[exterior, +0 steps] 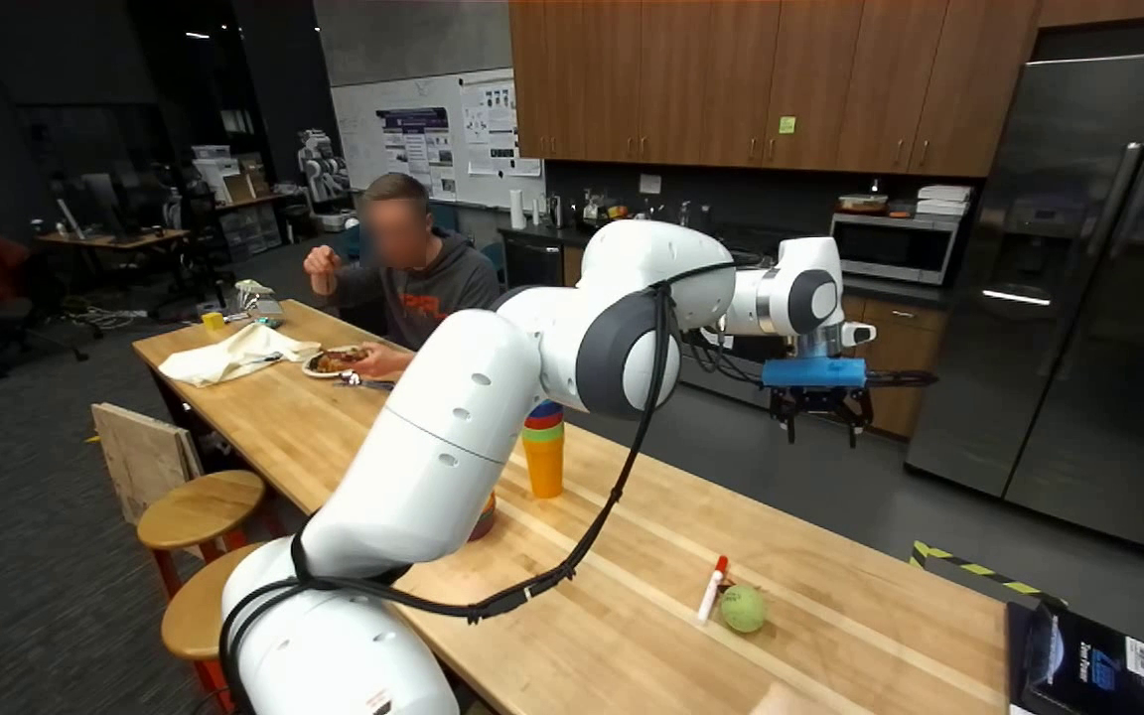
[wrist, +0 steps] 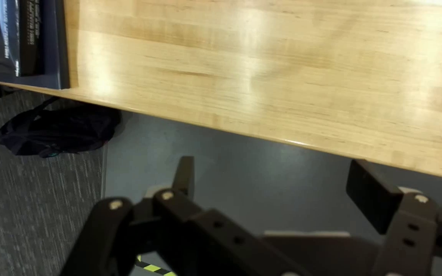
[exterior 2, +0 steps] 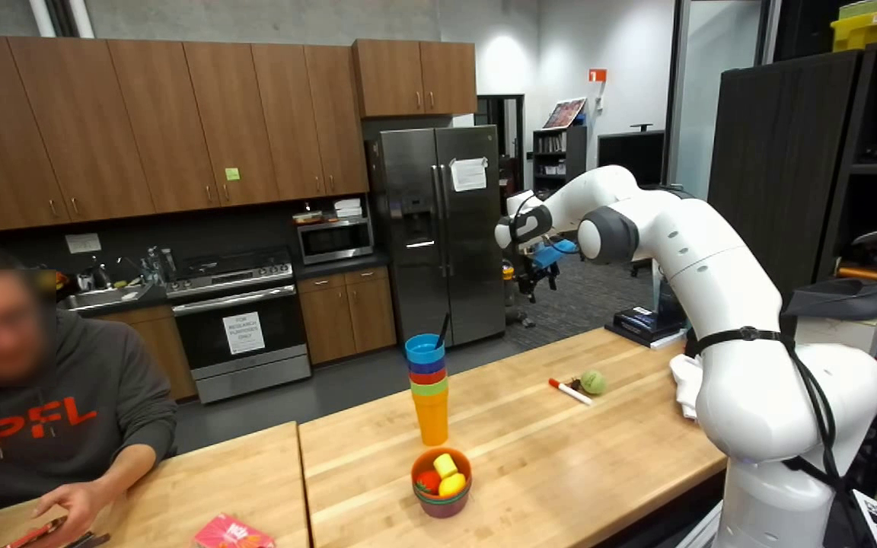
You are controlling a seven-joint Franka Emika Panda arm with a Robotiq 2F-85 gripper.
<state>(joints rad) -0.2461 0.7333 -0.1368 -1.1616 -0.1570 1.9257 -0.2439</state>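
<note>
Now | black two-finger gripper (wrist: pixel 274 186) spread wide, holding nothing, past the long edge of the pale wooden table (wrist: pixel 244 69) | seemingly before any grab | grabbing there calls for moving in, then down

So in an exterior view, the cup stack (exterior 2: pixel 432 415) stands on the table (exterior 2: pixel 560 457), with a bowl (exterior 2: pixel 442 508) right in front of it and some food-shaped bits (exterior 2: pixel 451 485) in the bowl. Over to the right there's a marker (exterior 2: pixel 570 392), the ball (exterior 2: pixel 594 382) just to its right, and something small (exterior 2: pixel 576 383) between them I can't make out. Farther right and back, a box (exterior 2: pixel 640 326) sits by the table's far edge. Fridge (exterior 2: pixel 442 243) is behind the table, microwave (exterior 2: pixel 337 240) left of that, and a guy (exterior 2: pixel 103 380) sits on the left. In the wrist view the end effector (wrist: pixel 274 180) is past the table edge, over the floor (wrist: pixel 159 142), with a bag (wrist: pixel 61 128) lying on the floor to its left.
</note>
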